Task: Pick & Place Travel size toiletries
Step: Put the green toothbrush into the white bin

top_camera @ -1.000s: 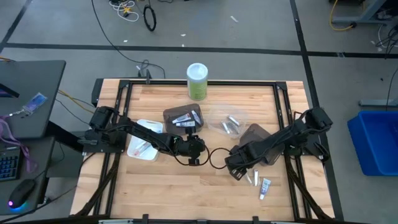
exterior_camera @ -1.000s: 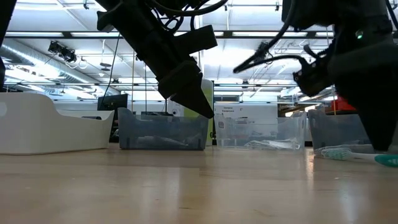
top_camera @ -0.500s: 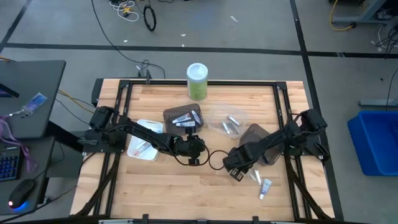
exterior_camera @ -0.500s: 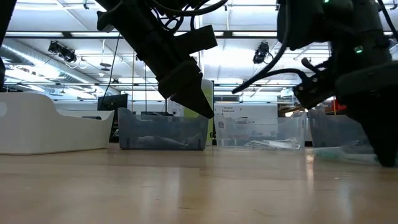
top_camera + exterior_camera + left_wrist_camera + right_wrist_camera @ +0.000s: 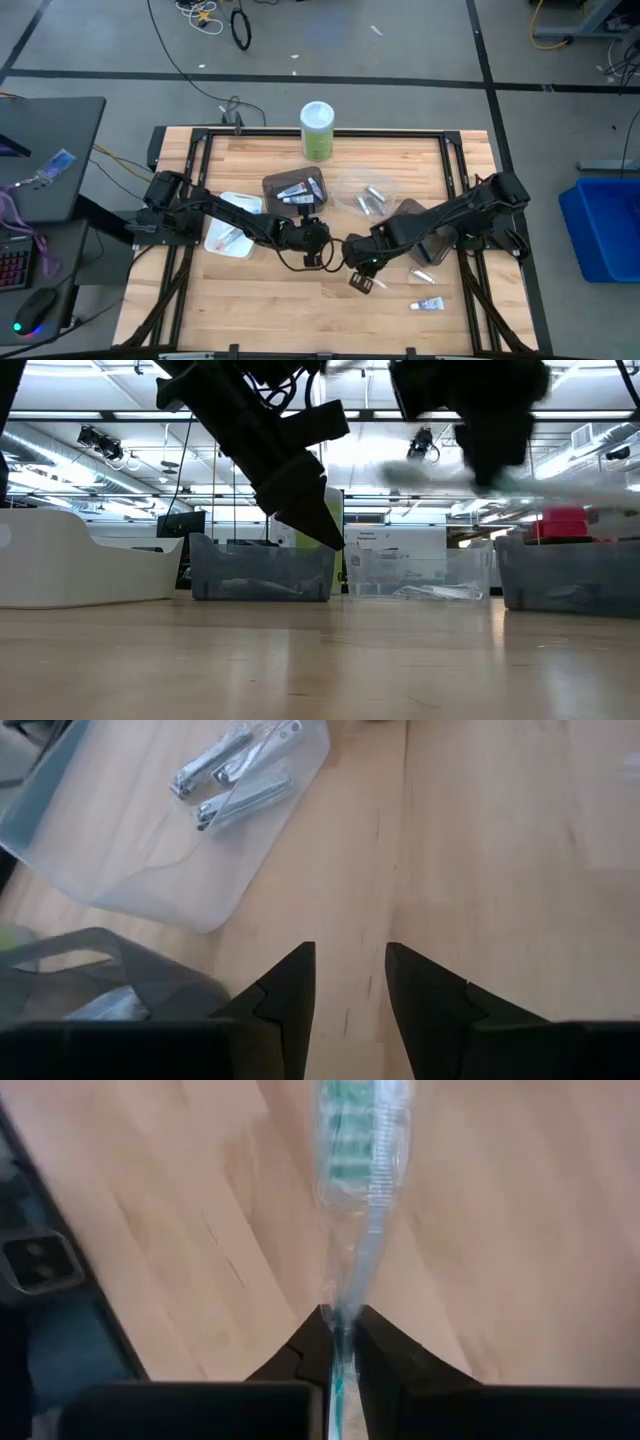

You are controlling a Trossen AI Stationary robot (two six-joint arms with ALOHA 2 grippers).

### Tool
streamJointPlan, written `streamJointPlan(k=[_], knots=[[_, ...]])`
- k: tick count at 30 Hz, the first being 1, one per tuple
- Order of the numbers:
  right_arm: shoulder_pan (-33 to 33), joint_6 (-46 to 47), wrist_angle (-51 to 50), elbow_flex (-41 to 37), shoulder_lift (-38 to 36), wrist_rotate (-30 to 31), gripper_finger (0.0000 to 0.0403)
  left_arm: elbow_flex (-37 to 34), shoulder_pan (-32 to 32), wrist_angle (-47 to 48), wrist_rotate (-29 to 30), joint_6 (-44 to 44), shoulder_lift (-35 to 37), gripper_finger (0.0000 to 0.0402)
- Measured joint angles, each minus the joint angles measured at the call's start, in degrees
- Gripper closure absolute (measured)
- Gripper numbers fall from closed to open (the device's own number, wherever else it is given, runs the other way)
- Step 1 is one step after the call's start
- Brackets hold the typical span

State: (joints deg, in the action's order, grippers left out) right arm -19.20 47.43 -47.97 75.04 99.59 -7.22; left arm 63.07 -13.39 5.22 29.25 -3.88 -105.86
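In the high view, near the centre of the frame, the right claw (image 5: pixel 360 280) hangs over the wooden counter (image 5: pixel 270 305), and the right wrist view shows it clenched on a wrapped toothbrush (image 5: pixel 360 1175) whose green-and-white bristle end sticks out past the fingertips (image 5: pixel 378 1342). The left claw (image 5: pixel 316 257) waits just to its left over bare wood, its fingers (image 5: pixel 290 995) parted with nothing between them, close to a clear tray (image 5: pixel 120 850) holding silvery nail clippers (image 5: pixel 235 775). In the lower right of the high view a small white tube (image 5: pixel 428 304) lies on the counter with another small item (image 5: pixel 420 276) just above it, both below the dark tray (image 5: pixel 432 245).
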Motion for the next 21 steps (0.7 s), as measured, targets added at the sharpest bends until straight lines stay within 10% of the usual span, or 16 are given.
streamJointPlan(k=[13, 21], knots=[[0.2, -13.3, -22.6, 18.1, -0.1, 29.2, 0.0369, 0.3, -0.1, -0.2, -17.9, -10.0, 0.1, 0.028], [0.0, -13.4, -30.6, 20.4, -3.1, 33.9, 0.0373, 2.9, -0.4, 13.5, -21.1, -12.3, 10.3, 0.0285]])
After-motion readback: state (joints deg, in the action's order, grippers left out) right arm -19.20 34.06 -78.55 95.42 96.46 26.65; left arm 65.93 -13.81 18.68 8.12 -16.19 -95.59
